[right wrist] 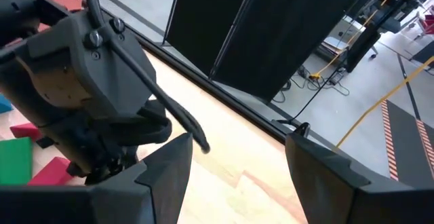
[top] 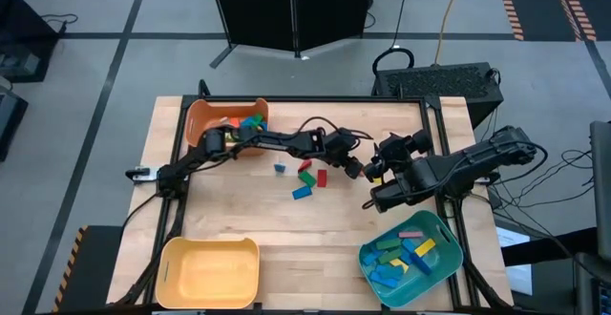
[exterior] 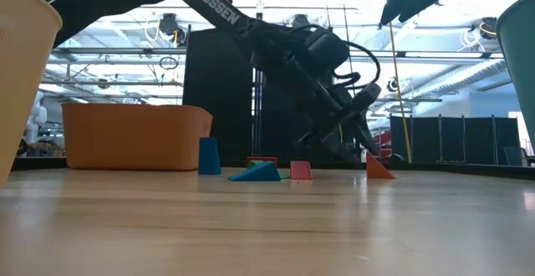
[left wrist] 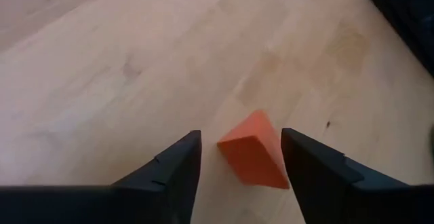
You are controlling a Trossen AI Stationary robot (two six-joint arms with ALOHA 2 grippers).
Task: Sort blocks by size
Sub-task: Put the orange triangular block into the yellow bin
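A small orange wedge block (left wrist: 252,157) lies on the bare wood at mid-table, between the two fingers of my open left gripper (left wrist: 241,163), which slants down at it from the table's left (top: 361,169). In the low view the wedge (exterior: 379,167) shows beside that gripper (exterior: 355,146). To the left of it lie loose blocks: a blue one (top: 280,167), reds (top: 322,178), a green (top: 307,177) and a blue wedge (top: 303,193). My right gripper (right wrist: 237,176) (top: 399,149) hangs open above the table, right of the left gripper, with nothing between its fingers. My left gripper's fingers stand on either side of the orange wedge, which rests flat on the table. A gap shows at one finger (left wrist: 178,166). The other finger (left wrist: 305,166) meets the wedge's side edge (left wrist: 279,161) in the wrist view, and I cannot tell whether it touches.
An orange bin (top: 212,115) with several blocks stands at the far left. A yellow bin (top: 210,275) sits at the near left and a teal bin (top: 444,258) with several blocks at the near right. Open wood lies between the loose blocks and the near bins.
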